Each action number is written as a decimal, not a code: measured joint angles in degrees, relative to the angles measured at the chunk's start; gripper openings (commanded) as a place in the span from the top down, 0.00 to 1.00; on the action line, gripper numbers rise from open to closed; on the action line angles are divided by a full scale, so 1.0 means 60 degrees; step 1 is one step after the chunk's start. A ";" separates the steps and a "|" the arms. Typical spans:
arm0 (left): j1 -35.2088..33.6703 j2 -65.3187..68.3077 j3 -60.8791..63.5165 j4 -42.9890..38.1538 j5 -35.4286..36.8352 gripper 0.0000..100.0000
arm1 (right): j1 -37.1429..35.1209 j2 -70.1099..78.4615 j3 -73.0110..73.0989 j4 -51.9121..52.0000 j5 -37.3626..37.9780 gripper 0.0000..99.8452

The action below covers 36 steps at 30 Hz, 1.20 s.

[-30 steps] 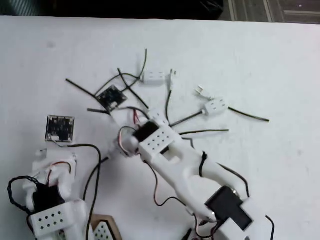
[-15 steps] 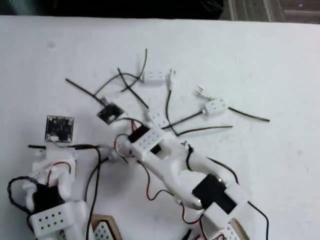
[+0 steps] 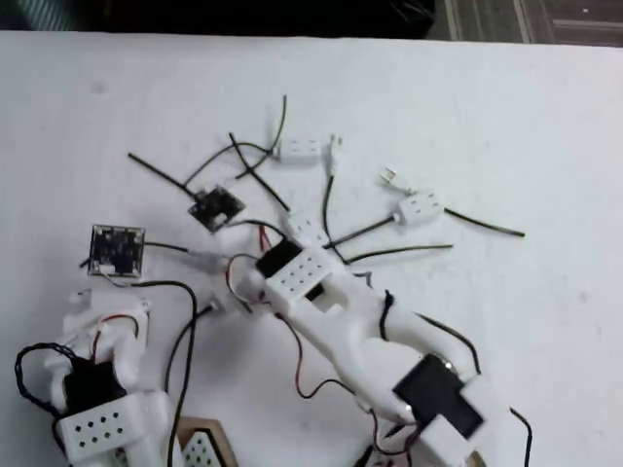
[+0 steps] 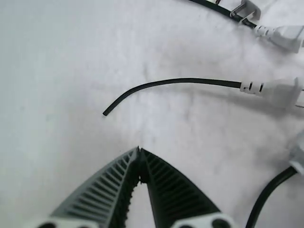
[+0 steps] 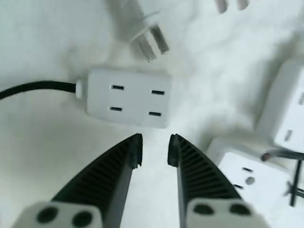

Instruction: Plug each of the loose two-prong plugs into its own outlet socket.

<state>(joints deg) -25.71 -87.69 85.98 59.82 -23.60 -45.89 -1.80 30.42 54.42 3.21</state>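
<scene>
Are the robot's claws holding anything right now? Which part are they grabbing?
Nothing is held. The left gripper is shut and empty. The right gripper is open, and the white outlet socket lies just ahead of it, not touched.

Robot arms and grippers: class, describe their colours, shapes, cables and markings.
The left arm and right arm have white plastic shells with black motor blocks, plates dotted with small holes, and loose black and red wires. The left gripper and right gripper have dark grey ribbed fingers tapering to points, on white bases with round holes.

white arms (image 3: 355,326) (black servo blocks (image 3: 435,391))
</scene>
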 measured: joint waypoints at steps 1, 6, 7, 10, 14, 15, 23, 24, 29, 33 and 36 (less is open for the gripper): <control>0.0000 0.0000 0.0000 0.0000 0.0000 0.97 | 0.0088 -0.0190 0.0000 0.0015 0.0000 0.91; 0.0000 0.0000 0.0000 0.0000 0.0000 0.97 | 0.0938 -0.1201 0.0000 0.0425 0.0000 0.91; 0.0000 0.0000 0.0000 0.0000 0.0000 0.97 | 0.1143 -0.1333 0.0000 0.0454 0.0000 0.91; -0.0381 0.0000 -0.0029 0.0000 0.0044 0.97 | 0.1377 -0.1509 0.0000 0.0513 0.0073 0.90; -0.0864 0.0000 -0.0029 0.0000 0.0044 0.97 | 0.1055 -0.1451 0.0000 0.0513 0.0982 0.90; -0.0894 0.0000 -0.0029 0.0000 0.0044 0.97 | 0.0879 -0.1289 -0.0132 0.0513 0.1070 0.89; -0.0967 0.0000 -0.0029 0.0000 0.0044 0.97 | -0.0073 0.1656 -0.3223 0.1333 0.1245 0.80; -0.0952 0.0000 -0.0029 0.0000 0.0044 0.97 | -0.0205 0.2051 -0.3663 0.1377 0.1275 0.80; -0.0952 0.0000 -0.0029 0.0000 0.0044 0.97 | -0.0498 0.3766 -0.5465 0.1407 0.1304 0.80; -0.0952 0.0000 -0.0029 0.0000 0.0044 0.97 | -0.0674 0.4806 -0.6447 0.1304 0.1304 0.80; -0.0952 0.0000 -0.0029 0.0000 0.0044 0.97 | -0.0645 0.5509 -0.6711 0.0996 0.1304 0.86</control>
<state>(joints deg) -31.43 -87.69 85.80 59.82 -23.34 -49.76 31.25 -9.85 60.40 11.03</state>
